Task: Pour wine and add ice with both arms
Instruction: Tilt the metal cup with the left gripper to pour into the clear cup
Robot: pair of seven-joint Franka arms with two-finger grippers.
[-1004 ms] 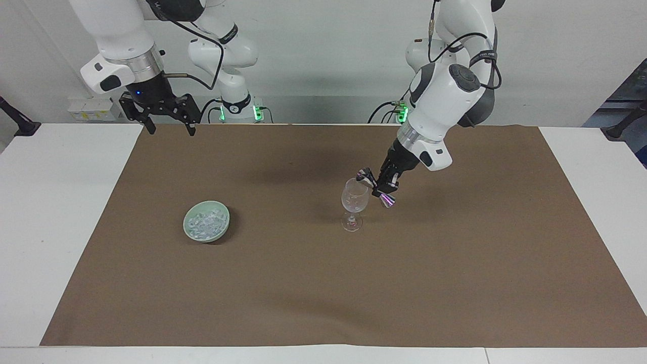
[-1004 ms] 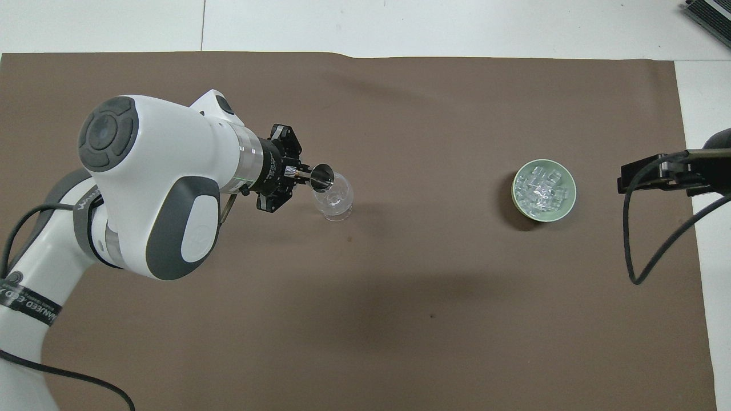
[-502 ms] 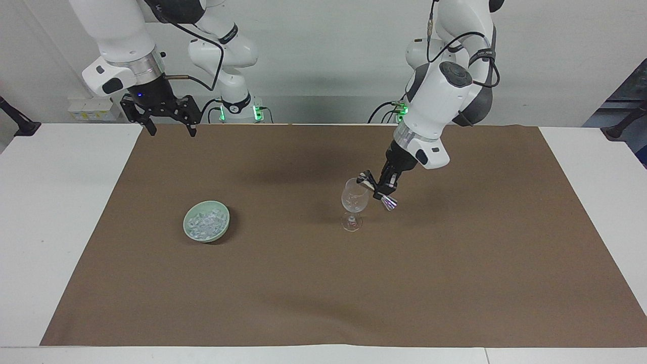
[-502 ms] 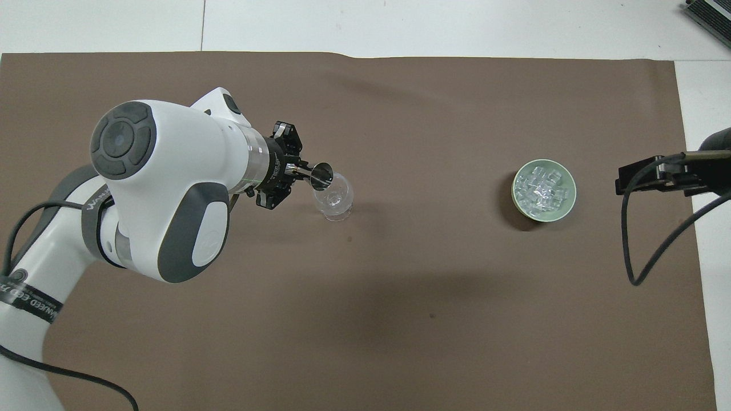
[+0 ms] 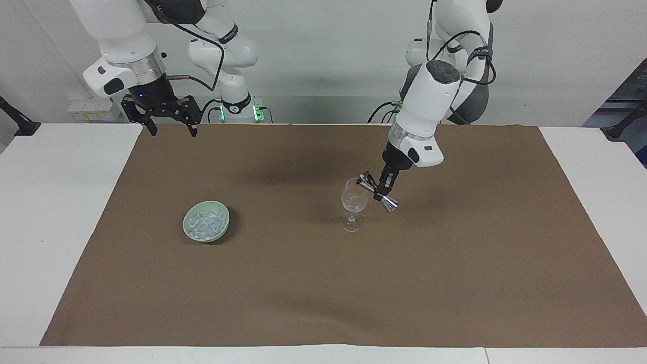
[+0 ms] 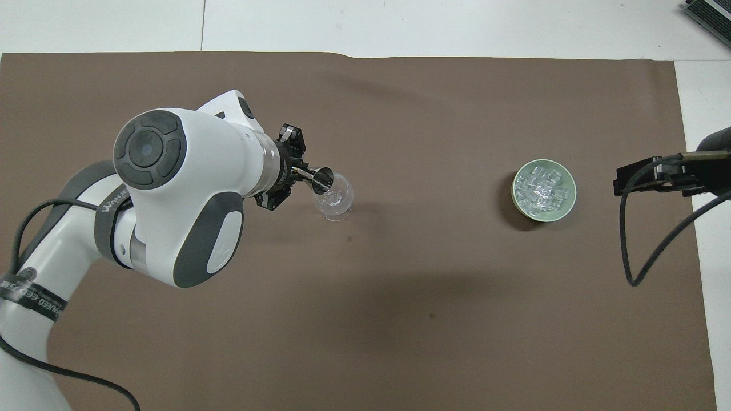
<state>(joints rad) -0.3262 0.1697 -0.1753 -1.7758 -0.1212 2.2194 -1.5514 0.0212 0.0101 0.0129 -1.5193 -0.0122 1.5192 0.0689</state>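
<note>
A clear stemmed wine glass (image 5: 353, 202) stands upright on the brown mat (image 5: 323, 283), and the left gripper (image 5: 380, 189), clamped on a small silver jigger (image 5: 376, 190), tips it over the glass rim. Toward the right arm's end of the table, a pale green bowl (image 5: 222, 227) holds the ice (image 5: 203, 223), a heap of small clear-to-whitish glassy chunks. The right gripper (image 5: 171, 130) waits with fingers spread wide high above the bowl's end of the table.

The overhead view's edge cuts off the right tool (image 6: 622, 182); any liquid in the glass (image 5: 354, 199) is too faint to tell.
</note>
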